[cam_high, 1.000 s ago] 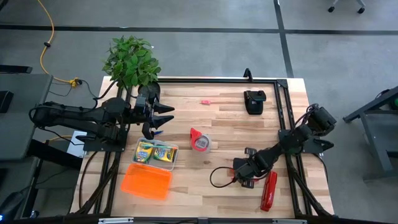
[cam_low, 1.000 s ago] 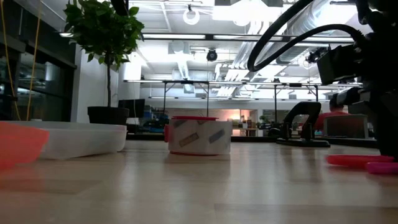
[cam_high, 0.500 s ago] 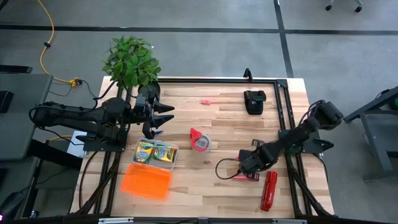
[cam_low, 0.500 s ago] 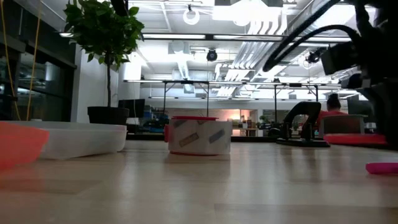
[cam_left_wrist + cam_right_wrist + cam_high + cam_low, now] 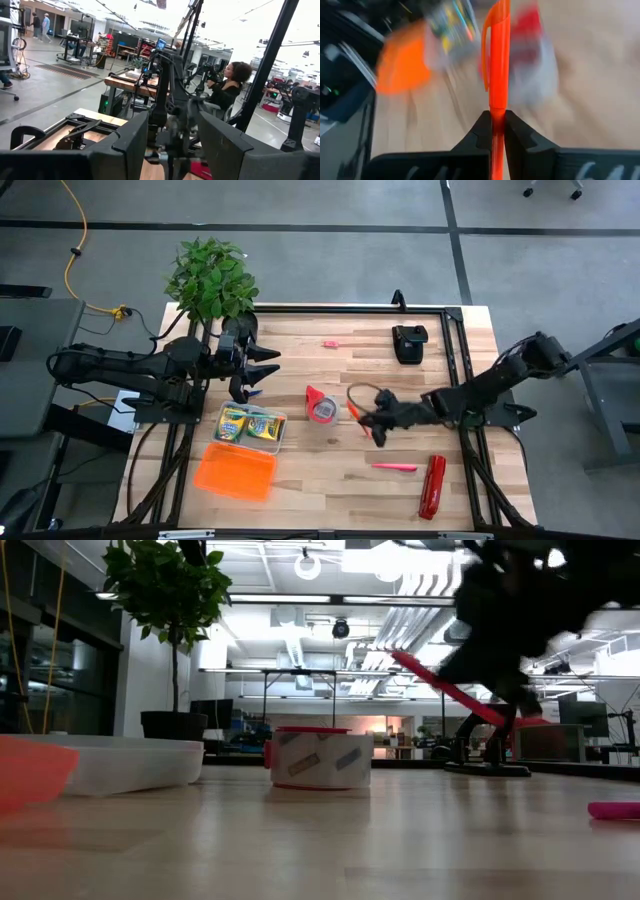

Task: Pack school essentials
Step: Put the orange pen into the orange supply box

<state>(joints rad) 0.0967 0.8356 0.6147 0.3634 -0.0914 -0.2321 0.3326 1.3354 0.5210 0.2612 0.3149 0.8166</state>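
While the high view barely resolves it, the right wrist view shows the right gripper (image 5: 495, 131) clenched on an orange-red marker (image 5: 498, 60).
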